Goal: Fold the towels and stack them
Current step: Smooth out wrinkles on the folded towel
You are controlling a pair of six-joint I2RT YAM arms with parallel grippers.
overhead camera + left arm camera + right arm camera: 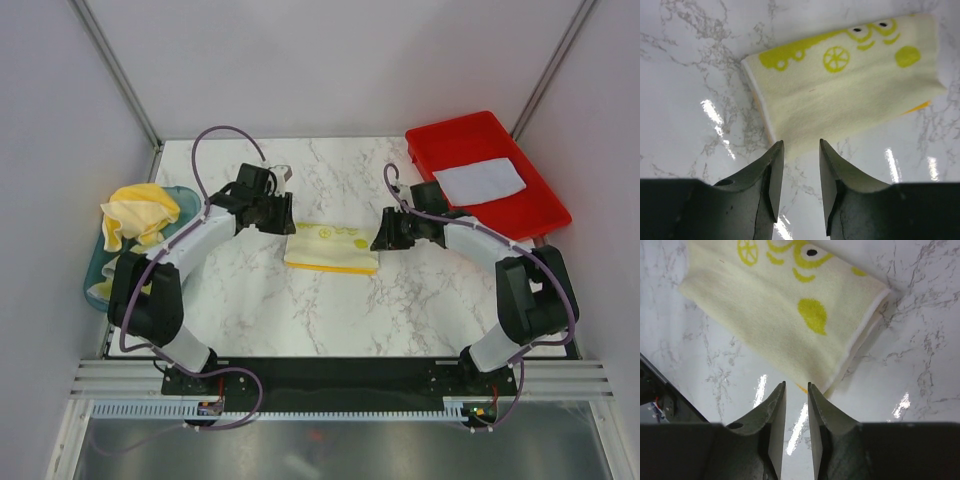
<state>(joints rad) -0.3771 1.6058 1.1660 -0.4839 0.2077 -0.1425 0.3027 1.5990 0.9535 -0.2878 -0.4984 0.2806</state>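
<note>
Folded towel: pale-yellow rectangle of terry cloth with lemon-yellow printed shapes (332, 247), lying flat near the middle of the white marble-patterned table (300, 310); a deeper yellow layer shows along its near edge.
Left gripper: dark two-finger tool (283, 213) hanging just beside the towel's left end. In the left wrist view (801, 146) the fingers stand apart with a clear gap, nothing between them, tips over bare table at the towel's corner (850, 80).
Right gripper: same make (379, 240), just off the towel's right end. In the right wrist view (796, 385) the fingers are parted by a narrow slit (narrower than the left's) and grip nothing; the towel's hemmed edge (785, 305) lies just beyond the tips.
Contact: neither tool touches the cloth.
Red tray: shallow red plastic rectangle (535, 222) at the far right corner, holding a flat, folded pale-grey towel (480, 180).
Teal basket: small blue-green tub (95, 275) at the left table edge, with a crumpled yellow-and-white towel (140, 212) heaped on top.
</note>
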